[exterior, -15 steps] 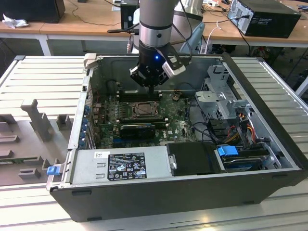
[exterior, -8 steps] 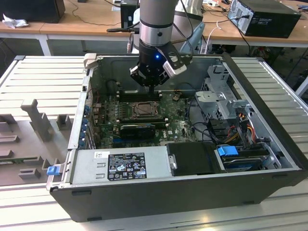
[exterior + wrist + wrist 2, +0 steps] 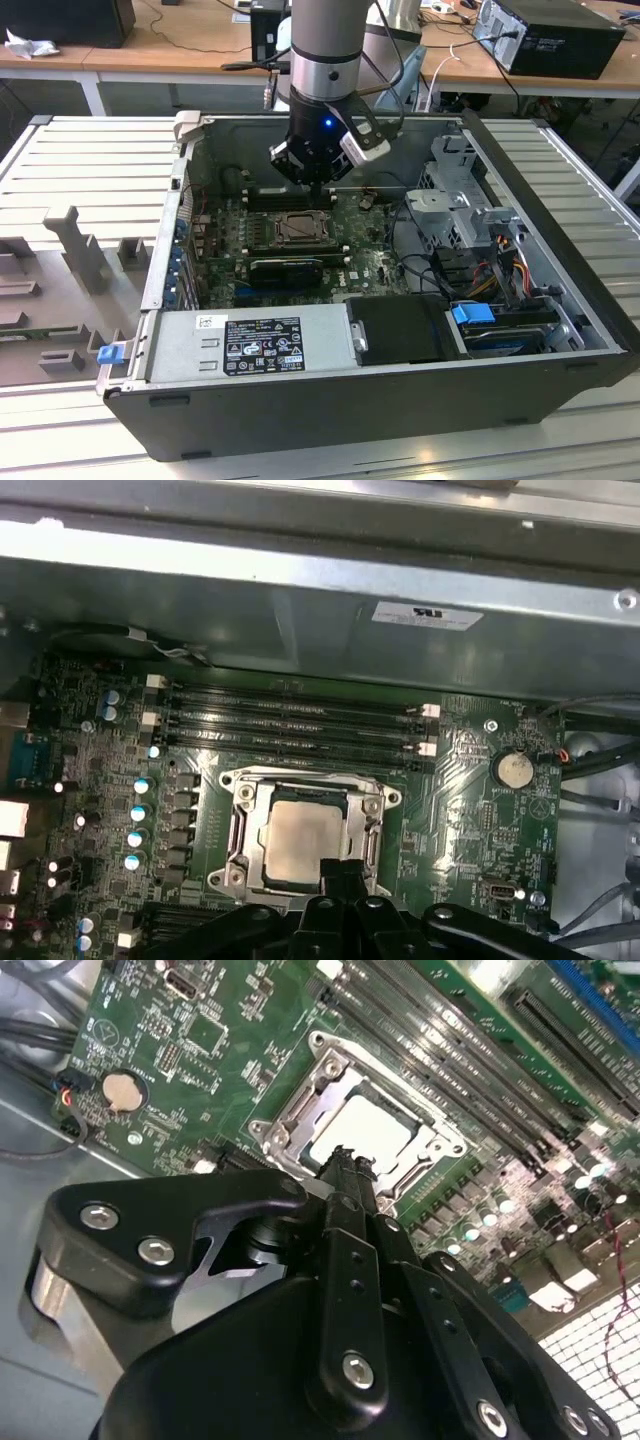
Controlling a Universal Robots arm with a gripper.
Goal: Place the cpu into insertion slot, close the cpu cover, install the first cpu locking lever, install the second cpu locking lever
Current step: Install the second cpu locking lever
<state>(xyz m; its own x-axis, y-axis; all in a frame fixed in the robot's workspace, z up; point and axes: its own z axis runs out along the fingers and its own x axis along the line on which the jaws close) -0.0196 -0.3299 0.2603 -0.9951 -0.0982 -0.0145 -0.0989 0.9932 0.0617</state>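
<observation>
Black linkage plates and screw heads of the gripper (image 3: 345, 1175) crowd the near part of the second wrist view, narrowing to fingers that look pressed together into one slim tip, with nothing pinched between them. That tip hangs just above the near edge of the insertion slot (image 3: 305, 835), at the rim of the socket's metal frame. Directly beyond the tip, the cpu (image 3: 362, 1130) already lies flat in the socket, its pale face showing through the window of the cpu cover (image 3: 255, 830), which appears folded down around it. Whether either locking lever is latched cannot be made out. Further out from the tip run the long black memory slots (image 3: 290, 720), and off to one side sits a coin cell (image 3: 514, 770).

Judging by the task, the work stands at the cover or lever stage. Doing it well means pressing only on frame or lever, never on the chip face.
</observation>
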